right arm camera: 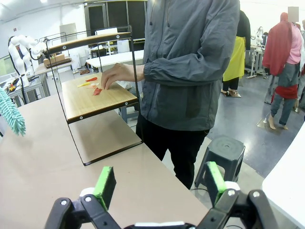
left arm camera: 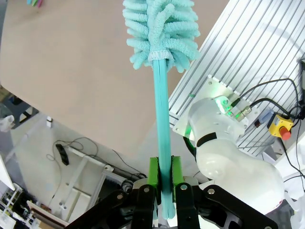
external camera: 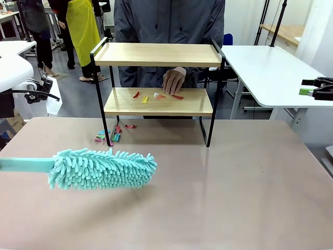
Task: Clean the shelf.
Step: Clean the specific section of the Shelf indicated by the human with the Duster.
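The shelf stands at the table's far middle, two wooden boards in a black frame. A person's hand rests on the lower board among coloured paper scraps. More scraps lie on the table by the shelf's left leg. A teal fluffy duster hovers over the near left of the table, its handle running off the left edge. My left gripper is shut on the duster's handle. My right gripper is open and holds nothing, facing the shelf and the hand from the side.
A white table adjoins at the far right, with my right gripper above the brown table. A dark stool stands beside the person. My left arm's white base is beside the brown table. The brown table has free room in the middle and right.
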Controlling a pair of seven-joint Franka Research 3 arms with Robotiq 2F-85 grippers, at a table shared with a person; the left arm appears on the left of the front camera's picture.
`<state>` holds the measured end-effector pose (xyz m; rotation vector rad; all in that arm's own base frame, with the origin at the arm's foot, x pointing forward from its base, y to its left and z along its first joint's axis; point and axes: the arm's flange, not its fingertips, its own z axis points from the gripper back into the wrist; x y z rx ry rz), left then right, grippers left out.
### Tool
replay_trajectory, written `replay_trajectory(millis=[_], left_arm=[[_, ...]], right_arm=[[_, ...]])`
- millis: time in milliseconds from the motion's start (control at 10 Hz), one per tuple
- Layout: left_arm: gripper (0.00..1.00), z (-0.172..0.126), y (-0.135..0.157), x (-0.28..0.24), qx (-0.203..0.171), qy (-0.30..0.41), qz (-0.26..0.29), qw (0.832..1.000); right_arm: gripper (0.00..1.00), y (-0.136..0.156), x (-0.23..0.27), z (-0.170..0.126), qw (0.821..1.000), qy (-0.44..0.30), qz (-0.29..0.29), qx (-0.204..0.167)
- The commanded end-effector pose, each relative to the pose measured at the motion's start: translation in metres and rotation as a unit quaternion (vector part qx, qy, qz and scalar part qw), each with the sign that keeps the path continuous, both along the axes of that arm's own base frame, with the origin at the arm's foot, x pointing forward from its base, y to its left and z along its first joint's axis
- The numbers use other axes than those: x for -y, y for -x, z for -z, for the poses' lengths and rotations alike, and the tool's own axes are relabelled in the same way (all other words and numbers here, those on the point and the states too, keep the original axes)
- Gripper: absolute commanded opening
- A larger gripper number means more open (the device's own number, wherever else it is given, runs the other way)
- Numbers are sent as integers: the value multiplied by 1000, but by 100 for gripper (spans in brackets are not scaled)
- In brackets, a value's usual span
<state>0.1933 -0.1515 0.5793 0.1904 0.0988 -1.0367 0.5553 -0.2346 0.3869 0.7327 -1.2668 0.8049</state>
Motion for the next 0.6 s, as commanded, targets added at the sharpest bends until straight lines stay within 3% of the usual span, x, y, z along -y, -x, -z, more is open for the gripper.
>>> replay_trajectory(millis=[0, 400, 500], left_arm=[[13, -1, 0, -5, 1, 3, 8, 1000], [13, 0, 0, 0, 0, 0, 0, 1000], [13, -8, 6, 1, 6, 39, -9, 999]], right_arm=[[100, 0, -2, -2, 1000, 3, 0, 1], [100, 0, -2, -2, 1000, 3, 0, 1], [100, 0, -2, -2, 1000, 3, 0, 1]])
